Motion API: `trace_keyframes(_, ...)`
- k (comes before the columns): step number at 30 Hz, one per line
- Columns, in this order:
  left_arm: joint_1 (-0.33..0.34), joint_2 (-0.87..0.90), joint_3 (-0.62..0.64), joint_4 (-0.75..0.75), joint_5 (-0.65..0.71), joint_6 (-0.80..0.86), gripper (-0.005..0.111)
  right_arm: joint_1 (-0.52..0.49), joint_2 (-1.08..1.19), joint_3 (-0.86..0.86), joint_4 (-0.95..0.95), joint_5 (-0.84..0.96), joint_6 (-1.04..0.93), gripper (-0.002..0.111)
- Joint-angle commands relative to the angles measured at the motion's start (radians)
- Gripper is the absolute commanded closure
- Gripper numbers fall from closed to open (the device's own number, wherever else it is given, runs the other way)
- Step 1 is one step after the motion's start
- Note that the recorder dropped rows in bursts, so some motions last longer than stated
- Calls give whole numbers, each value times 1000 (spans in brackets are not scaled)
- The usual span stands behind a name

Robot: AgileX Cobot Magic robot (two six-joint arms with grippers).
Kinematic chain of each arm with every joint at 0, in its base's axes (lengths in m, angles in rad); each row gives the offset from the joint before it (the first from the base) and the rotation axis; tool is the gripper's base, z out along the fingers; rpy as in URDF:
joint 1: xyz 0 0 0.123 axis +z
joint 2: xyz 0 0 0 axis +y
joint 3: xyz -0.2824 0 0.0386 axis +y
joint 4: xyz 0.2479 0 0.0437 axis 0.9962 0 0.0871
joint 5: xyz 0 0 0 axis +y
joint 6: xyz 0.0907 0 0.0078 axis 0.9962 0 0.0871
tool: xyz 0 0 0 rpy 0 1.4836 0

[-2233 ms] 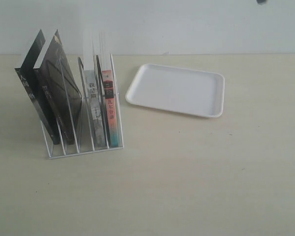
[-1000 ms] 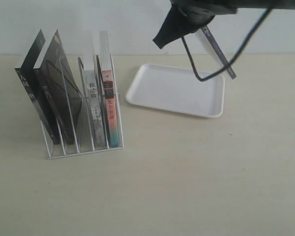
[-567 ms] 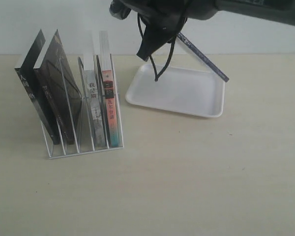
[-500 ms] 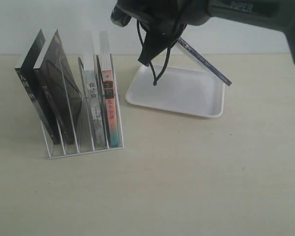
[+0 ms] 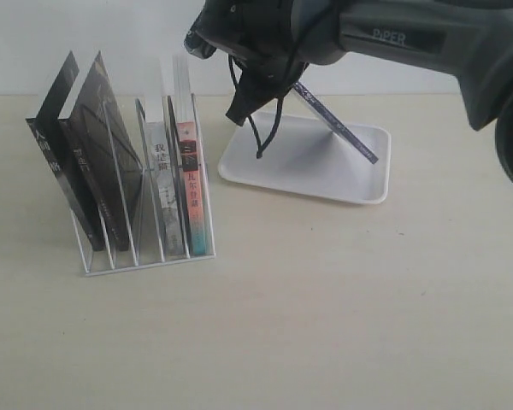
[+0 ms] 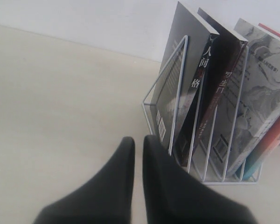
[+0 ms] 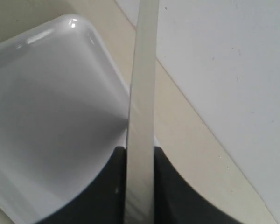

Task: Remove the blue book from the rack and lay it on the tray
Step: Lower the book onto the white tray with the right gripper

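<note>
The blue book [image 5: 342, 128] hangs tilted over the tray [image 5: 274, 162], and only its thin blue spine shows. My right gripper [image 5: 286, 77] is shut on its upper end; its lower corner sits low over the tray's right side. In the right wrist view the book's pale page edge [image 7: 142, 93] runs between the fingers of that gripper [image 7: 140, 151], with the tray [image 7: 51, 116] below. The white wire rack [image 5: 145, 256] stands at the left. My left gripper [image 6: 138, 142] is shut on nothing, held above the table and well away from the rack.
The rack holds two leaning black books [image 5: 85, 162], a grey marbled book [image 5: 158, 188] and a pink-spined book [image 5: 192, 188]. My dark right arm [image 5: 427, 43] spans the upper right. A white wall rises behind the table [image 5: 325, 325].
My right arm has come in from the upper right with the blue book, moved left and lowered it, so the book's lower end now hangs over the tray. The rack's books are unchanged.
</note>
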Motion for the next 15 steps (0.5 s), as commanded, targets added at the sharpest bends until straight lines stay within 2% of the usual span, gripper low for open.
trace_keyframes(1,-5,-2,4,-4,-10,-3,101,-3,-7,-15,-31,-13,5,108)
trace_keyframes(6,-5,-2,4,-4,-10,-3,101,-12,-7,-15,-10,-13,-13,105)
trace_keyframes(8,-5,-2,4,-4,-10,-3,101,-16,-7,-15,54,-7,-11,84)
trace_keyframes(9,-5,-2,4,-4,-10,-3,101,-21,-7,-15,82,-7,-11,65)
trace_keyframes(11,-5,-2,4,-4,-10,-3,101,-21,-7,-15,80,5,-2,51)
trace_keyframes(15,-5,-2,4,-4,-10,-3,101,-21,-34,-15,90,69,32,56)
